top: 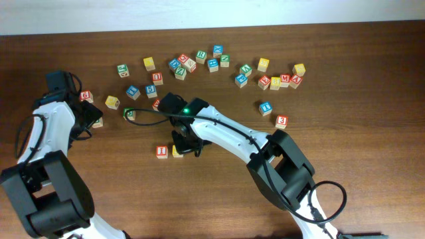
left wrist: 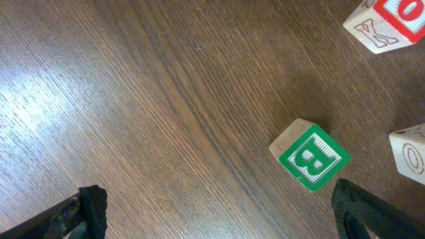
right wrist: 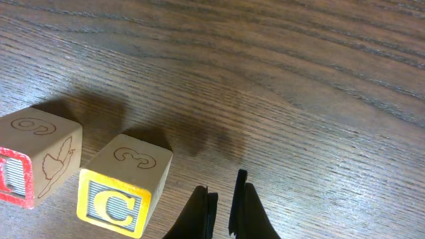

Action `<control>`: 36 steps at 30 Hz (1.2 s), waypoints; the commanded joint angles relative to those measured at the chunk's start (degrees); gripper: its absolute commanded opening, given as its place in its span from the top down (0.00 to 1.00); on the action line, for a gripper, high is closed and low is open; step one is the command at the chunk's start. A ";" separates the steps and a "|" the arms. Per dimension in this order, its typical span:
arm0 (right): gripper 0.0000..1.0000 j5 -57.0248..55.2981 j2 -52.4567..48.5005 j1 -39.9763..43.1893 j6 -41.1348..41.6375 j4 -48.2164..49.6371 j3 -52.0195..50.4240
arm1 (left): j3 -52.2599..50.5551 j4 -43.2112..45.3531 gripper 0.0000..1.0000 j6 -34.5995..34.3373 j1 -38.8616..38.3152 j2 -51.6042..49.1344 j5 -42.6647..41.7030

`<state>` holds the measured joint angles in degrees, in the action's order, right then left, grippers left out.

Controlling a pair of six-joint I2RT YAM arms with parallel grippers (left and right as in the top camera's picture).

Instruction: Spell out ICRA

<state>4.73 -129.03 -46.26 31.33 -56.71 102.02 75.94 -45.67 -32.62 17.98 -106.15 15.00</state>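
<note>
The right gripper is pinched shut on nothing, just right of the C cube, which sits beside the I cube. The left gripper gapes empty near a B cube. Farthest back, a blue-faced cube lies among scattered cubes.

Table: one. Arms: two, left arm and right arm. Grippers: two, left gripper and right gripper. Cubes: about thirty seen from overhead; exact tally uncertain, a few part-hidden by the arms. Left wrist view: three cubes, B cube whole, two cut off. Right wrist view: two cubes, C cube and one red-framed.
</note>
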 commanded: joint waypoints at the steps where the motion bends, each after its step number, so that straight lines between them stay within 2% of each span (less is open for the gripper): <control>1: 0.96 -0.66 2.12 -0.09 2.25 0.17 -0.24 | -0.22 -0.04 0.01 -0.15 0.09 1.27 0.20; 24: 0.96 0.46 2.12 -2.12 6.93 3.91 -0.24 | -0.22 -0.04 0.01 -0.15 0.09 1.27 0.20; 36: 0.94 0.61 2.12 -2.12 6.86 1.64 -0.24 | -0.22 -0.04 0.01 -0.15 0.09 1.27 0.20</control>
<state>5.04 -129.03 -48.12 37.67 -54.61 102.02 75.94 -45.67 -32.62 17.98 -106.15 15.00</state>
